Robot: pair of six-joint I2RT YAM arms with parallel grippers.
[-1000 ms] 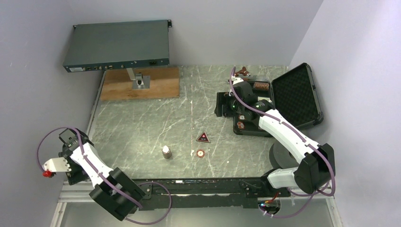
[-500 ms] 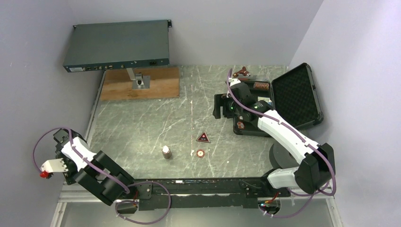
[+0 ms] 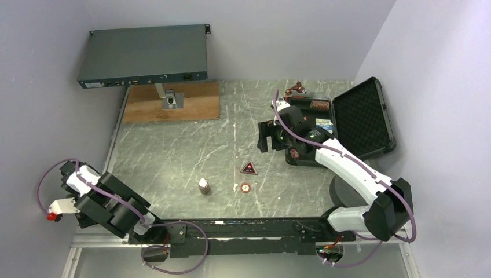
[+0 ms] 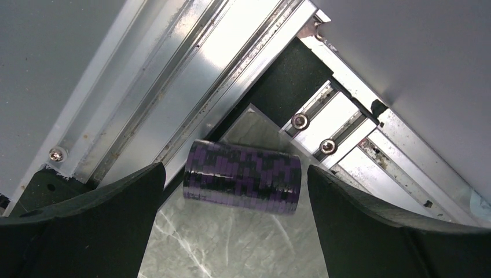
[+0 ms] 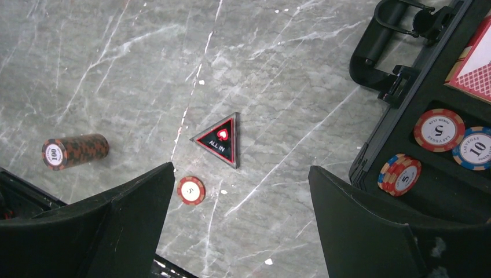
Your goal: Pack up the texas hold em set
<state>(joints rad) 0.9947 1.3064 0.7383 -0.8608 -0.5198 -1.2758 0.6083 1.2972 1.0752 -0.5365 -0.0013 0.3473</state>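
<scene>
The black briefcase (image 3: 359, 116) lies open at the right, with chips (image 5: 439, 130) and a card deck (image 5: 477, 63) in its foam. On the table lie the red-black triangle piece (image 5: 219, 139), a single red chip (image 5: 191, 190) and a brown chip stack (image 5: 74, 152) standing upright. My right gripper (image 5: 240, 174) hangs open above the table, left of the case, over the triangle and the red chip. Down at the near-left corner my left gripper (image 4: 234, 185) is open. A purple-black chip stack (image 4: 242, 176) lies on its side in line with its gap, touching neither finger.
A grey-blue rack box (image 3: 145, 55) rests on a post over a wooden board (image 3: 172, 101) at the back left. A red-handled wrench (image 3: 298, 88) lies behind the case. Aluminium rails (image 4: 173, 87) and the wall close in the corner round the purple stack.
My right gripper has moved slightly left, still by the case's left edge. The left arm has swung further down into the near-left corner.
</scene>
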